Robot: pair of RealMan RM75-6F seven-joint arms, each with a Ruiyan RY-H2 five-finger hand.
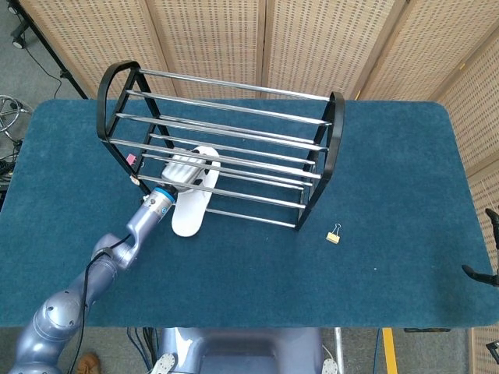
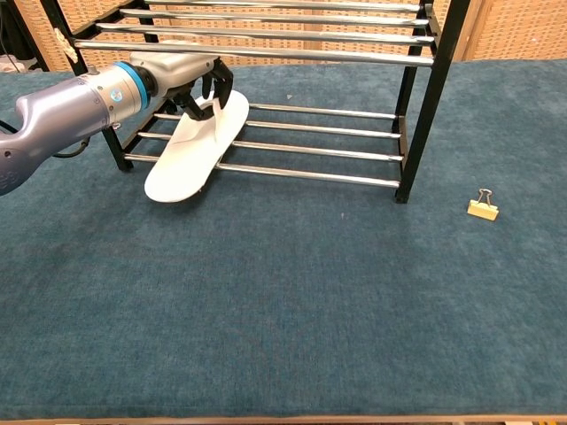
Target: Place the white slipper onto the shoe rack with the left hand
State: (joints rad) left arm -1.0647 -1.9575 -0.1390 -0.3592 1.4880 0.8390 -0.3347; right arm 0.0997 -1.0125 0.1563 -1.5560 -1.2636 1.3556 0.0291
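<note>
The white slipper lies across the bottom rails of the black and chrome shoe rack, toe end inside and heel sticking out past the front rail over the blue cloth. My left hand grips the slipper by its strap, reaching in under the rack's upper rails at the left end. In the head view the rails partly hide the hand. My right hand shows only at the right edge of the head view.
A small binder clip lies on the blue table cloth right of the rack. Wicker screens stand behind the table. The dark fingers of my right hand hover at the right table edge.
</note>
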